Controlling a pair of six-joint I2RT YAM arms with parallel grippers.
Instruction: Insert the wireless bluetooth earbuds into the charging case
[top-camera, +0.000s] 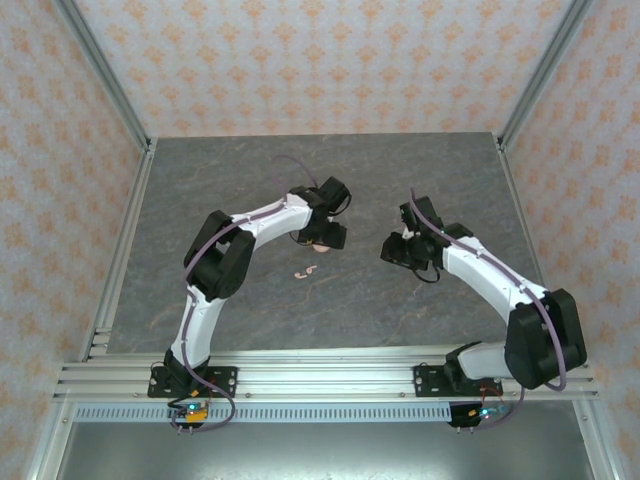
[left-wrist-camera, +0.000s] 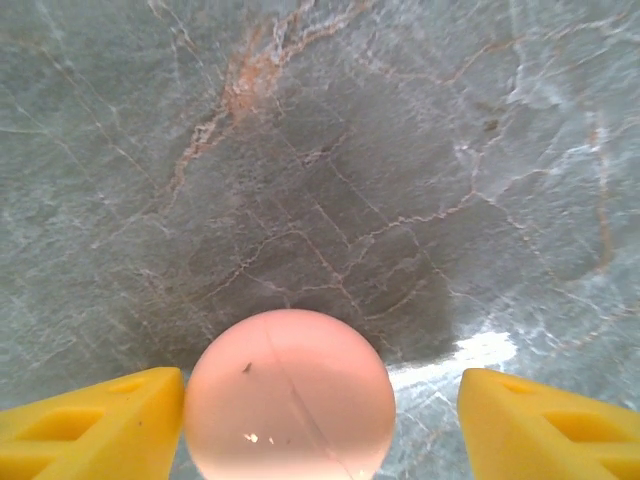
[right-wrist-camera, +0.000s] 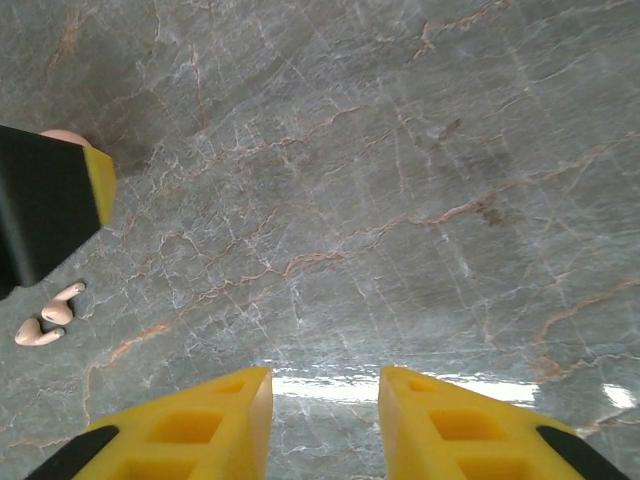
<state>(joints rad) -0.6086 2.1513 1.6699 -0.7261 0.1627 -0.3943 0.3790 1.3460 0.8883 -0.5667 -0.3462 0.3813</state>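
**Pink case between parted left fingers**

The left gripper (left-wrist-camera: 320, 395) has its fingers spread around the round, glossy pale pink charging case (left-wrist-camera: 290, 400). One yellow finger touches its side; the other stands apart. Two tiny pale pink stemmed earbuds (right-wrist-camera: 45, 322) lie together on the grey veined stone table (right-wrist-camera: 400, 200), near the case. The right gripper (right-wrist-camera: 325, 420) hovers parted — nothing between its fingers.

Both arms bend inward toward each other, the left tool (top-camera: 323, 238) spread wide, the right tool (right-wrist-camera: 325, 400) parted more narrowly.
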